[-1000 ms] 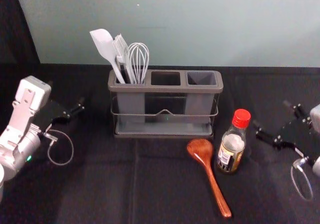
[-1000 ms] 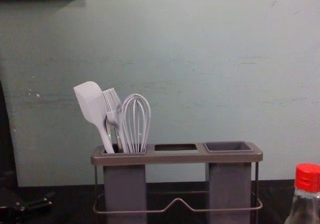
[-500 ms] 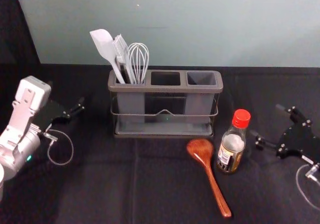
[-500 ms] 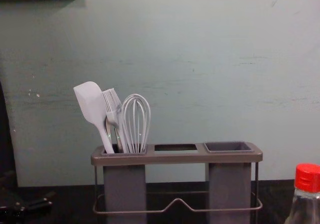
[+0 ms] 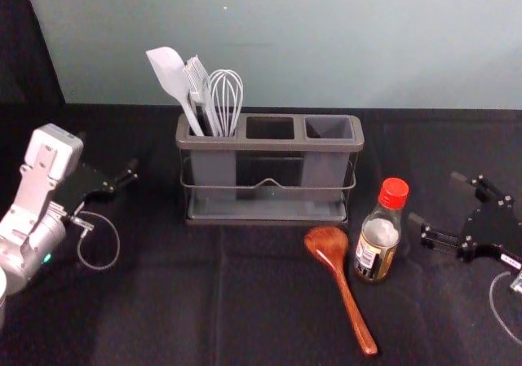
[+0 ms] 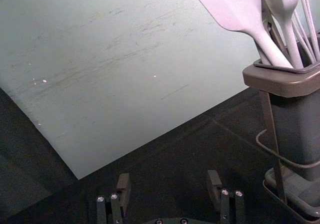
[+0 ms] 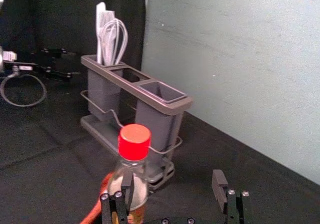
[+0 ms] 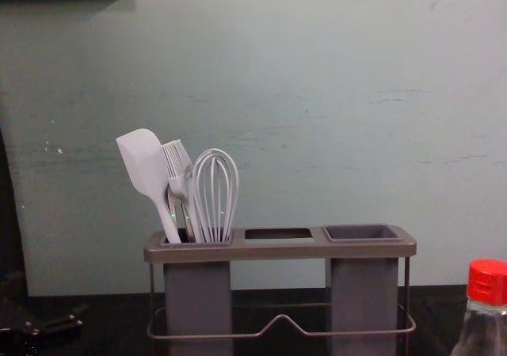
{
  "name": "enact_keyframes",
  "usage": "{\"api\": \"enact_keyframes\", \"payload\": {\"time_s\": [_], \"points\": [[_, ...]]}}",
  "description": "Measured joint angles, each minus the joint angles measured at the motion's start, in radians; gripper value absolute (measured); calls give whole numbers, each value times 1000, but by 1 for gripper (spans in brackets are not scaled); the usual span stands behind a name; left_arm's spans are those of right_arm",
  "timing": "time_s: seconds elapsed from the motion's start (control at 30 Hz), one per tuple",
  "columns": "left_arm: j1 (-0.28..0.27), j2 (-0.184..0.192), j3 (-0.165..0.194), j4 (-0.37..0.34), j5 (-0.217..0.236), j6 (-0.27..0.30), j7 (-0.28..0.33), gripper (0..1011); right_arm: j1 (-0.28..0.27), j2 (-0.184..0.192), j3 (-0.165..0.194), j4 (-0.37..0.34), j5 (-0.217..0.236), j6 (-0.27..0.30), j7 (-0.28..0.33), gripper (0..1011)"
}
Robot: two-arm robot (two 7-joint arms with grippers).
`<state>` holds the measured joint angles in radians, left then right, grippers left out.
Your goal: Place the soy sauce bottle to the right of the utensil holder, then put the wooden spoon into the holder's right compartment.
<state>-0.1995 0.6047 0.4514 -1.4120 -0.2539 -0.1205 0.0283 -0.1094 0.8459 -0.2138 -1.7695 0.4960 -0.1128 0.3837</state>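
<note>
**Right gripper point(image 5: 435, 199) chilling near the soy sauce bottle point(image 5: 378, 245)**

So the wooden spoon point(image 5: 344, 288) lies up front, then the bottle (upright, red cap) just right of it. Right gripper's farther right, fingers apart. Utensil holder point(image 5: 269, 144) sits behind, whisk point(image 5: 226, 97) in its left compartment. Left gripper point(image 5: 109, 156) is parked left of it, also spread.

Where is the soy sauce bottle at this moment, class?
In the head view, the bottle stands on the right, between the wooden spoon and the right end effector.

Room right of bottle point(image 5: 377, 245); spoon point(image 5: 329, 246) crowds left.
</note>
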Motion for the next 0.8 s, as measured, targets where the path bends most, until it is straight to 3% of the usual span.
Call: {"api": "enact_keyframes", "payload": {"time_s": [0.17,0.3,0.47,0.8], "points": [[0,0,0,0,0,0,0,1005,-3,-2,8,-8,35,22,44,1002],[0,0,0,0,0,0,0,1005,10,-30,4,6,65,17,95,1002],[0,0,0,0,0,0,0,1005,32,-78,-10,31,70,-19,131,1002],[0,0,0,0,0,0,0,1005,56,-155,-19,64,68,-36,151,1002]]}}
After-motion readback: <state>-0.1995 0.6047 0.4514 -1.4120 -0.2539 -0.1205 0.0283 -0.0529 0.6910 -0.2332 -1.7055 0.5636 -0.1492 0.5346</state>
